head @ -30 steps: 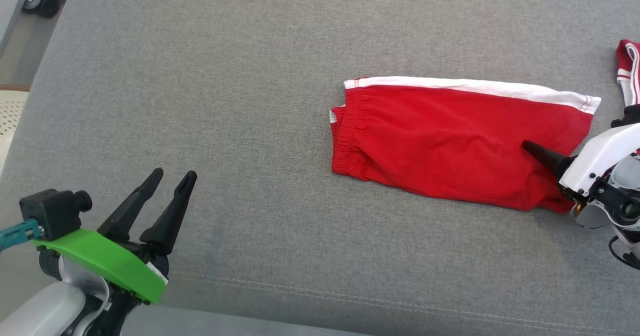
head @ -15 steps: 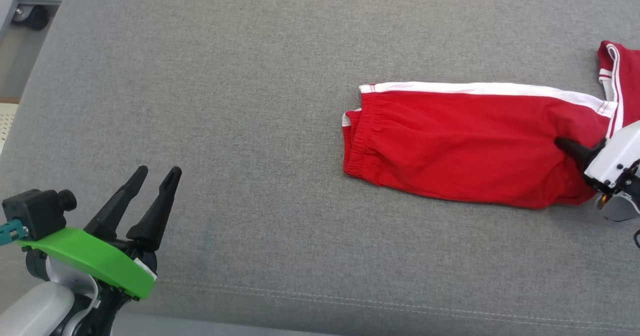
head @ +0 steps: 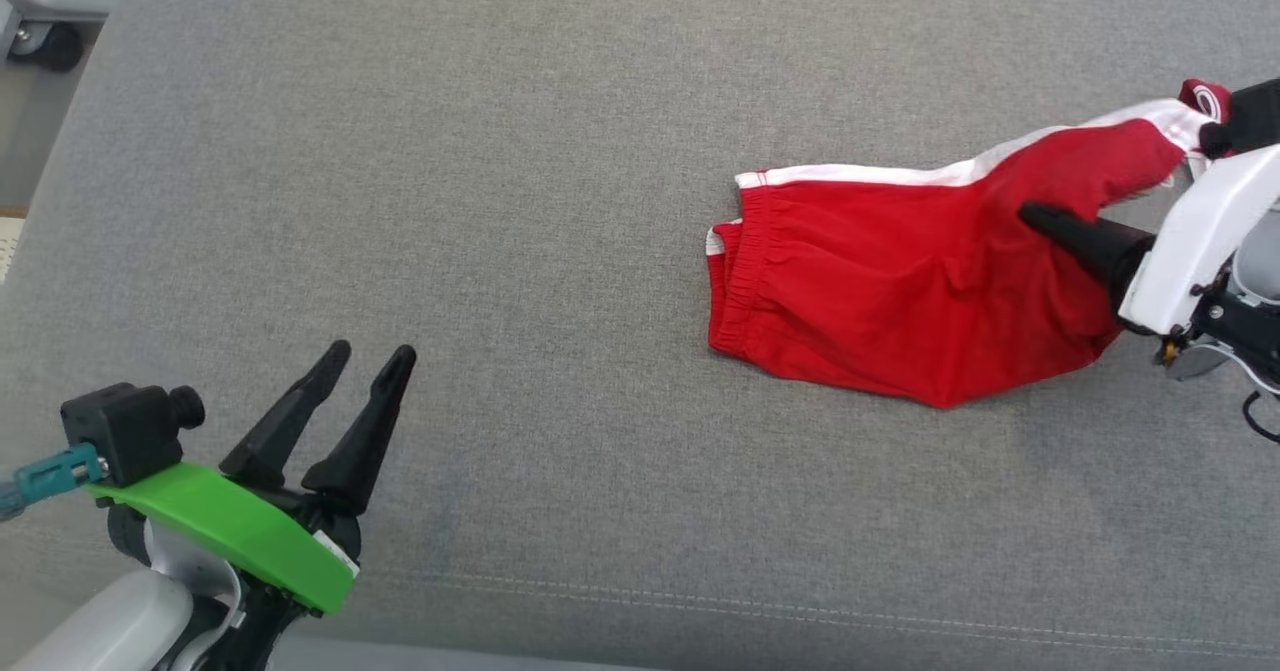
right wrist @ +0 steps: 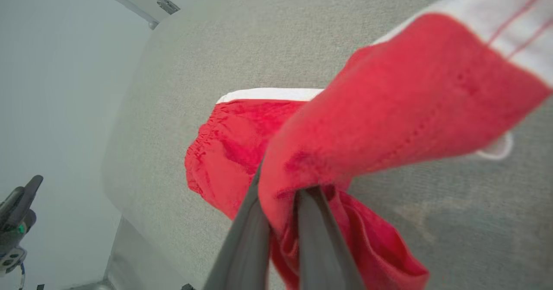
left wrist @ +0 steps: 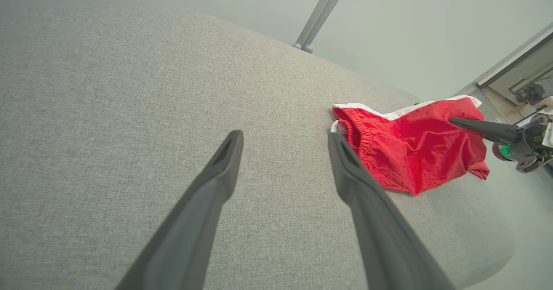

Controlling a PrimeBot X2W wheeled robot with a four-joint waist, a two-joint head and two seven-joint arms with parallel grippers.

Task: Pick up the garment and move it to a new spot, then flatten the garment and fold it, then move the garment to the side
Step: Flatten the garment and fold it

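Garment [head: 900, 291] now partly up off the cushion [head: 500, 201], one end between right fingers [head: 1080, 239].

1. Looks like a robot test lab.
2. Work surface: grey fabric-covered counter [head: 560, 201] with a stitched seam [head: 800, 611] along the near edge.
3. Surroundings: bare pale wall [left wrist: 410, 30], metal strut [left wrist: 322, 11], equipment caster [head: 52, 46] on a plain floor [head: 25, 141].
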